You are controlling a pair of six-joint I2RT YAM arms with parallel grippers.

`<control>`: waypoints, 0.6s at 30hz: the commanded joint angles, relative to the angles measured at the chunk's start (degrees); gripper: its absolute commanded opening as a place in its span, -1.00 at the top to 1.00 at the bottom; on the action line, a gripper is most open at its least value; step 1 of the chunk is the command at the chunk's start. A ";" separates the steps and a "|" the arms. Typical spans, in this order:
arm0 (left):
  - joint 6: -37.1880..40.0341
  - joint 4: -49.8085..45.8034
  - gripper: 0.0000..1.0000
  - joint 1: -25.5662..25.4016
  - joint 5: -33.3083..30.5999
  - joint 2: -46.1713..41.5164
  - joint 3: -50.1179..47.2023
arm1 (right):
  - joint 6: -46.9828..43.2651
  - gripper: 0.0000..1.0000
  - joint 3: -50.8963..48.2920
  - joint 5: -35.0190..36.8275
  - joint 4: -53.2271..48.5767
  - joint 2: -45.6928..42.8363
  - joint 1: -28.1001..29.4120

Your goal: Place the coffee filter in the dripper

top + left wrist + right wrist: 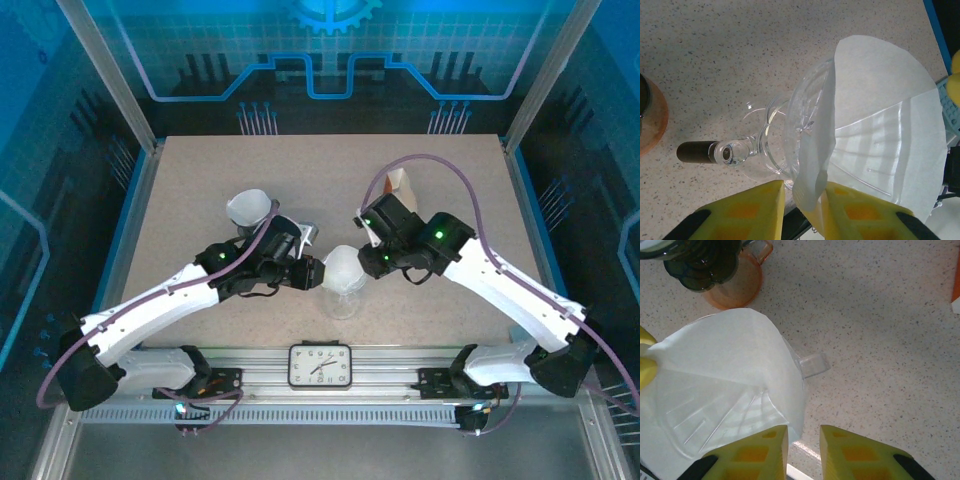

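The left gripper [316,272] has its yellow jaws slightly parted at the left rim of the white coffee filter [343,266], not pinching the paper. The filter sits opened as a cone in the clear dripper [345,301] near the front middle of the table [200,170], its rim standing above the dripper's edge. Just right of it, the right gripper [368,260] hangs slightly parted, holding nothing.
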 commanded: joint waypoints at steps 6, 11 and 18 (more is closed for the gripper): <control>1.21 -1.28 0.36 -0.33 -0.72 -0.32 1.29 | 0.19 0.56 -1.67 -1.46 1.66 1.19 -0.38; 1.35 -1.20 0.35 -0.27 -0.79 -0.67 1.18 | 1.03 0.59 -2.61 -1.39 1.22 1.44 -0.31; 1.74 -0.94 0.31 -0.28 -0.85 -0.74 1.14 | 1.64 0.08 -0.01 1.64 2.33 -1.41 -0.27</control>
